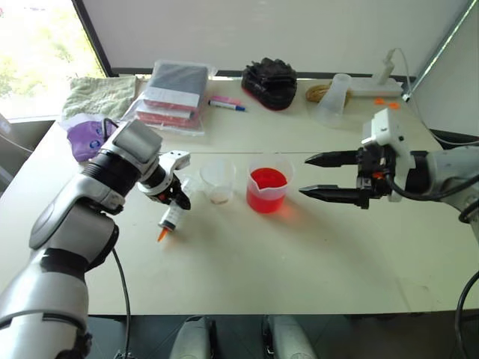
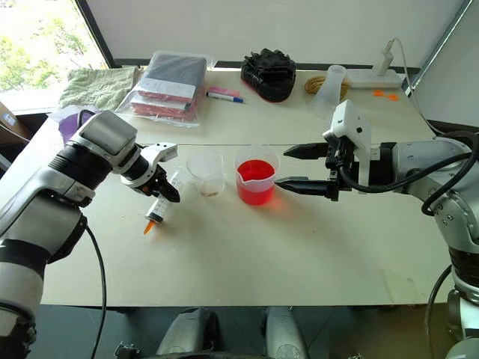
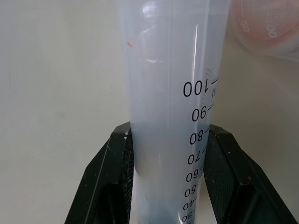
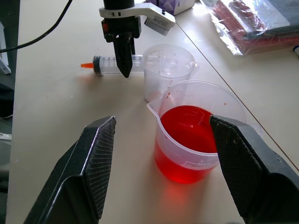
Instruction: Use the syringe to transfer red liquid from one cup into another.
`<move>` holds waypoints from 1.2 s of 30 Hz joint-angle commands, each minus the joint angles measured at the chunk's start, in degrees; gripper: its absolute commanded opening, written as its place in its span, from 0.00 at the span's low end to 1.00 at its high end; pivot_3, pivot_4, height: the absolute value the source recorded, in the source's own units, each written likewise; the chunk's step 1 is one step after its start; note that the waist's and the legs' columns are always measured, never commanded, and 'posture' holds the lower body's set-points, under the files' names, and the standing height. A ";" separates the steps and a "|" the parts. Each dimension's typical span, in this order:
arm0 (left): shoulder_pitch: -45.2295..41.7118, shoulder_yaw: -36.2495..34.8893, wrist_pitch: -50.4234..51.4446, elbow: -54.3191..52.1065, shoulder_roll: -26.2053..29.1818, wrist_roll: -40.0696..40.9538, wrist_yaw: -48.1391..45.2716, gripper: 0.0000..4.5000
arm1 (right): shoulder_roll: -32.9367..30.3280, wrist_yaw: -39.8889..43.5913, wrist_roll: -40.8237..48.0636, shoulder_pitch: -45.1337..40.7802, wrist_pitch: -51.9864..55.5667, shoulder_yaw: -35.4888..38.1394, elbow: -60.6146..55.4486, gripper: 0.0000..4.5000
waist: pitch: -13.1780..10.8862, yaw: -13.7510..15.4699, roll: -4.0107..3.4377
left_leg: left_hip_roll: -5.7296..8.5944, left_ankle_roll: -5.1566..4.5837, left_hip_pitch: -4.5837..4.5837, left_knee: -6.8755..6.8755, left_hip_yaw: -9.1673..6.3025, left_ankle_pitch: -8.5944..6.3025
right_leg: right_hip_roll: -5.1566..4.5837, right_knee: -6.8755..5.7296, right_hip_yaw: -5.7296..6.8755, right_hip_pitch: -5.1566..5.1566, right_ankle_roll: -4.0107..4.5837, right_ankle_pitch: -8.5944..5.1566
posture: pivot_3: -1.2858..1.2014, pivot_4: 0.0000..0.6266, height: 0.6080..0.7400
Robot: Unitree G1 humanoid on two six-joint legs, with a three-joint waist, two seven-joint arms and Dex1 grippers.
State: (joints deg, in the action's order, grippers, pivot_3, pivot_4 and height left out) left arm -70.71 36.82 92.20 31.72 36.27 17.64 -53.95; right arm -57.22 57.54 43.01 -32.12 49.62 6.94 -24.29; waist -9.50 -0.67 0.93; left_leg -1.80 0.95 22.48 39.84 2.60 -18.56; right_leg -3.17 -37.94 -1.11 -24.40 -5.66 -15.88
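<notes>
Here, my left claw: clamped on the syringe, which lay on the worktop.
My right claw: fingers apart, beside the red beaker.

Hidden / cut off bits

Syringe barrel is running off top & bottom edges in left wrist view, plunger & tip unseen there; left gripper is covering its mid-barrel in head views. Smaller cup is hiding syringe's plunger end in right wrist view. Scale print too small to read in head views.
</notes>
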 commanded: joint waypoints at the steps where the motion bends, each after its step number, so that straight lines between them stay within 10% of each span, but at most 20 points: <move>1: 0.65 -3.32 -1.42 -1.86 1.84 -0.87 3.20 0.33 | -0.29 0.40 -0.31 -1.77 -1.20 0.34 0.14 0.74 | 0.00 -0.01 0.00 | 0.00 0.00 -0.01 0.02 0.00 0.00 | 0.00 -0.03 0.00 0.00 0.00 0.00 | 0.52 0.24 1.00; 15: -12.94 -18.80 -22.65 10.63 14.60 -2.47 -3.72 0.33 | -0.54 -1.07 1.02 -1.03 -0.01 2.99 -0.21 0.74 | -0.06 0.24 0.10 | -0.01 0.00 0.04 0.05 0.02 0.00 | 0.03 -0.06 0.04 -0.10 0.00 0.00 | 0.52 0.24 1.00; 22: -18.02 -32.59 -58.03 17.66 -2.11 -0.80 1.68 0.33 | 0.09 -4.26 0.54 -1.46 0.15 3.48 -0.33 0.74 | -0.06 3.06 0.15 | 0.17 -0.04 0.16 0.26 0.17 -0.02 | -0.22 0.13 0.07 0.12 0.00 -0.01 | 0.52 0.24 1.00; 36: -5.59 -40.73 -72.57 7.20 -24.73 8.55 -9.36 0.33 | -0.87 -12.34 3.36 6.57 4.17 15.32 -5.63 0.74 | -0.06 1.01 0.15 | 0.21 -0.10 0.28 0.23 0.14 -0.06 | -0.27 0.07 0.10 -0.13 -0.09 0.04 | 0.52 0.24 1.00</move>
State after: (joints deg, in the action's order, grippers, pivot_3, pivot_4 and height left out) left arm -76.18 -2.56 19.81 42.60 12.00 23.76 -61.54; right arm -57.48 46.21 45.38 -25.27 53.81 19.32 -28.09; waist -9.55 0.35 1.08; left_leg -1.60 0.84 22.75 40.07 2.73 -18.62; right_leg -3.43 -37.87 -1.03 -24.53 -5.75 -15.84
